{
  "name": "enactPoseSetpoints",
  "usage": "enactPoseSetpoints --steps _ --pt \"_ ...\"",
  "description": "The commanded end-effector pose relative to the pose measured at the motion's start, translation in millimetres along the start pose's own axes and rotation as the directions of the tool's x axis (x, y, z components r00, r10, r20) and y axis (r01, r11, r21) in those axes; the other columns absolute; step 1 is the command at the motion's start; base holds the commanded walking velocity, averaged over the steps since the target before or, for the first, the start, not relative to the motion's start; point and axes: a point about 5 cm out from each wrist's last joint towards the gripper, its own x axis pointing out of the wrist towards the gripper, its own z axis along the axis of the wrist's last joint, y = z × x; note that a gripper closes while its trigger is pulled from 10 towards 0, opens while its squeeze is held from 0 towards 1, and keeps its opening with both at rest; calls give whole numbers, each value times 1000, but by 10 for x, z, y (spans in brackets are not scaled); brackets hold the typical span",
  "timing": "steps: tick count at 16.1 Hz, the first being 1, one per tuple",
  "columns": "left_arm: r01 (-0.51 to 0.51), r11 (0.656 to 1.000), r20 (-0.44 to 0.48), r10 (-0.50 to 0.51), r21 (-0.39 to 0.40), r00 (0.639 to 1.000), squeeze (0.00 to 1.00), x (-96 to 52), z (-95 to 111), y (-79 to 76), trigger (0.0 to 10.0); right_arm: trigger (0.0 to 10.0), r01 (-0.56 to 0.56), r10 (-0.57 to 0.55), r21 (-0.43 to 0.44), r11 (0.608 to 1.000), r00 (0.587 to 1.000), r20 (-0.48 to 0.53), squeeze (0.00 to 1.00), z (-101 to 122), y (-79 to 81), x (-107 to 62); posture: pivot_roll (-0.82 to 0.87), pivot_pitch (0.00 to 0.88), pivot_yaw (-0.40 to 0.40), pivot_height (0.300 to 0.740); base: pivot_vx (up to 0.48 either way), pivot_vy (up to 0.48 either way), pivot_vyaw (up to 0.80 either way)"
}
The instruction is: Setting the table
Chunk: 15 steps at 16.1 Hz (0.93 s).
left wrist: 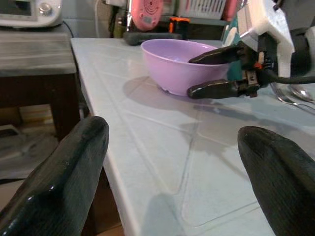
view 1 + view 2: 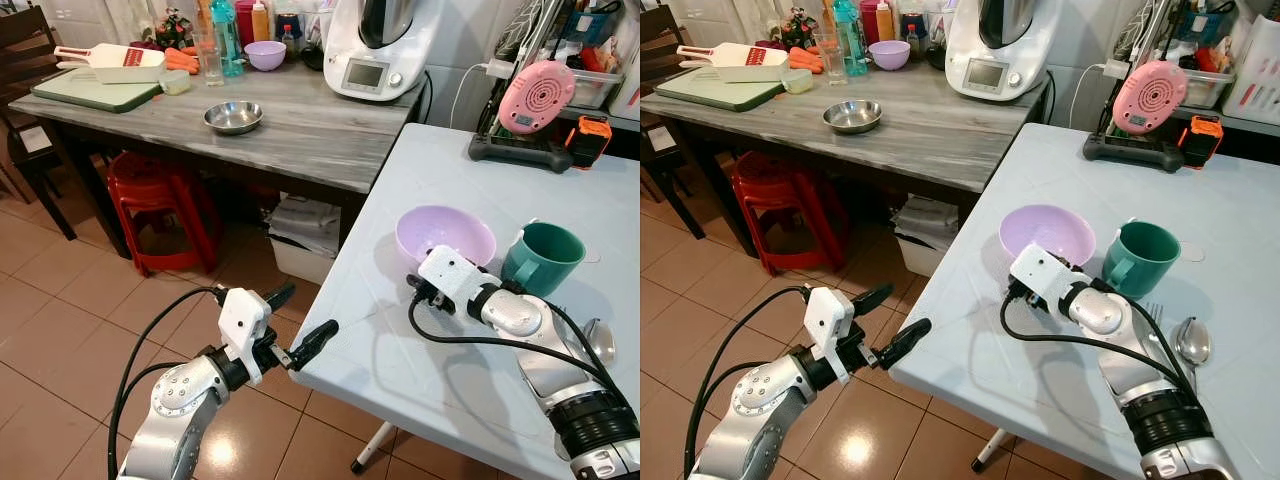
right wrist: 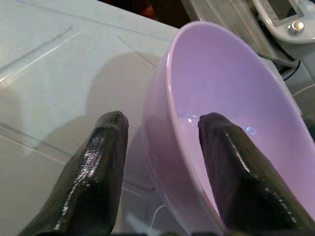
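While the purple bowl (image 2: pixel 445 236) is sitting near the edge of the white table (image 2: pixel 400 160), the right end effector (image 1: pixel 212 73) is straddling its rim, one finger inside and one outside, with the fingers apart and not squeezing yet. A green mug (image 2: pixel 541 257) is standing just beside the bowl, and a spoon (image 2: pixel 1193 341) is lying close by. The left end effector (image 2: pixel 298 320) is hanging wide open off the table's edge, above the floor.
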Motion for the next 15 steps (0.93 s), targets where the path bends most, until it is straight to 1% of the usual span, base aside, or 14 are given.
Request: enactPoseSetpoints --steps 1,7,12,14,15 --pt "13 1000 0 -13 11 1000 0 7 20 19 10000 0 -3 3 -18 1000 1000 5 0 17 -37 -1 -11 0 19 740 0 0 0" --pt "15 1000 -1 -15 10 1000 0 -6 23 13 10000 0 7 -7 -44 999 1000 0 0 -6 -71 -1 -6 0 20 740 0 0 0" --pt "18 1000 -10 -17 13 1000 0 -23 22 5 10000 0 3 -3 -44 999 1000 10 0 12 -39 0 -6 0 26 740 0 0 0" --pt "18 1000 -12 -18 15 1000 0 -27 19 2 10000 0 14 -12 -43 999 1000 24 0 24 -34 1 -4 0 29 740 0 0 0" --pt "16 1000 -13 -16 16 1000 0 -27 17 4 10000 0 21 -19 -38 999 999 46 0 66 -22 8 -4 0 29 740 0 0 0"
